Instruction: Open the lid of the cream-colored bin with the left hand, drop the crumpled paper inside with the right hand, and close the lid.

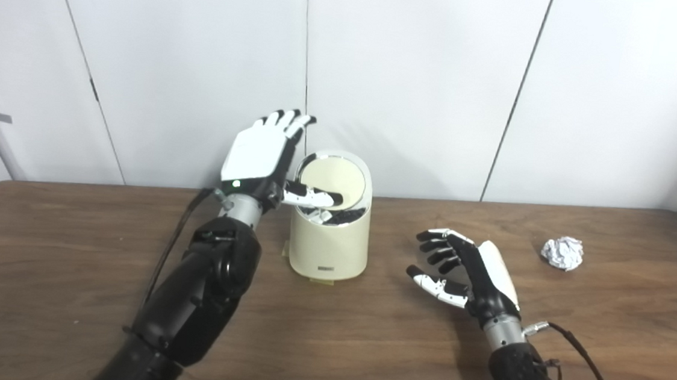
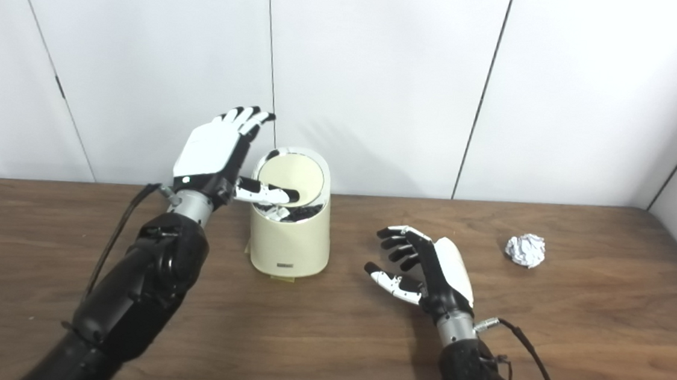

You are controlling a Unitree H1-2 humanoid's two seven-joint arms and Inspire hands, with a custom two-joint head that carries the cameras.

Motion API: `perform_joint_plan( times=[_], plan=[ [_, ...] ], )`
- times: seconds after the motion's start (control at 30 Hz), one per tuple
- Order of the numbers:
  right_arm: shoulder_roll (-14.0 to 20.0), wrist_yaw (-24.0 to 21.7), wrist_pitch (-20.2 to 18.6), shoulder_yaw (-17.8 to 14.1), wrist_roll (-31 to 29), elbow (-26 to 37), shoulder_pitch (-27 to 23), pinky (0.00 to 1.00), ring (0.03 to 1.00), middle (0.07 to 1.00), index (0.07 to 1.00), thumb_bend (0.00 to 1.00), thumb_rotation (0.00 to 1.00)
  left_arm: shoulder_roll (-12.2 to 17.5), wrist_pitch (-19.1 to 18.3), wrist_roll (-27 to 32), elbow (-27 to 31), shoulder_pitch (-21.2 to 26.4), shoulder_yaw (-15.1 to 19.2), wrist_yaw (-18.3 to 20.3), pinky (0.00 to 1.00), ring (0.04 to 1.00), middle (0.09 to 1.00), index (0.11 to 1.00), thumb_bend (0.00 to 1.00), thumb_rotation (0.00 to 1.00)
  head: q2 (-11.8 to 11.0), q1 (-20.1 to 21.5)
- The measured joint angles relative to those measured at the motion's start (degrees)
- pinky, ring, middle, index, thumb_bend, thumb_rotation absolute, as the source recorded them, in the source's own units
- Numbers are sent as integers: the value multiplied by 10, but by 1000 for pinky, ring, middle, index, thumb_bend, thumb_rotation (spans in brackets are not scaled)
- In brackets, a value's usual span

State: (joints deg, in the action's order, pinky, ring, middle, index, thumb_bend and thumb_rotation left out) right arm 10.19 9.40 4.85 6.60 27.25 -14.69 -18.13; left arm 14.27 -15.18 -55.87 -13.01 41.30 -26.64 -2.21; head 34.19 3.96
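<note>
Cream bin (image 1: 328,237) upright, mid-table, left of centre; swing lid (image 1: 334,180) tilted, dark gap at near edge. Contents not visible. Left robot hand (image 1: 265,157) just left of bin, fingers spread upward, thumb across the lid, gripping nothing. Crumpled paper (image 1: 562,252) far right on table (image 1: 362,349). Right robot hand (image 1: 468,272) partly shut, empty, between bin and paper; paper lies to its right.
</note>
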Motion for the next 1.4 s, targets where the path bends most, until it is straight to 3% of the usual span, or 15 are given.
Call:
perform_joint_plan(
  times=[0.17,0.6,0.63,0.7,0.73,0.8,0.83,1.2,1.3,1.33,1.4],
  plan=[
    [-1,0,1,0,0,-1,0,510,611,661,675,296,291,17,0,-76,9,23,-27,14,1000,1000,1000,995,1000,250,-4,4],
    [-1,0,0,1,1,0,0,501,597,654,678,295,279,21,9,-80,-7,18,-20,19,1000,1000,1000,987,1000,282,-5,2],
    [-1,0,0,1,1,0,0,514,609,662,683,299,292,21,10,-77,-7,17,-17,19,1000,1000,990,978,973,480,-5,0],
    [-1,0,0,1,1,0,0,518,613,665,684,302,298,18,11,-67,-5,12,-4,18,1000,1000,983,976,905,675,-5,0],
    [-1,0,0,1,1,0,0,511,608,662,682,304,292,17,11,-62,-3,7,3,20,1000,1000,982,979,832,834,-6,0],
    [0,0,0,1,1,0,0,499,599,655,679,305,279,14,6,-48,12,-4,16,34,1000,1000,979,982,762,966,-7,-1],
    [0,0,0,0,0,0,0,497,598,654,678,303,272,12,4,-42,18,-8,22,41,1000,1000,979,981,754,983,-7,-1],
    [0,3,4,2,1,-11,-1,488,594,650,674,300,306,-13,3,47,58,-7,76,77,1000,993,965,963,818,1000,-10,-2],
    [0,5,3,2,2,-11,-1,480,590,649,675,297,307,-40,-19,142,85,-9,129,121,1000,976,976,974,843,1000,-10,-2],
    [-1,5,2,2,2,-11,-1,489,594,651,679,300,290,-50,-24,176,91,-9,148,131,969,991,993,992,783,1000,-10,-1],
    [-1,5,1,2,1,-11,-1,491,594,651,680,301,281,-68,-37,265,95,-9,187,165,971,998,997,998,790,1000,-10,-1]
  ],
)
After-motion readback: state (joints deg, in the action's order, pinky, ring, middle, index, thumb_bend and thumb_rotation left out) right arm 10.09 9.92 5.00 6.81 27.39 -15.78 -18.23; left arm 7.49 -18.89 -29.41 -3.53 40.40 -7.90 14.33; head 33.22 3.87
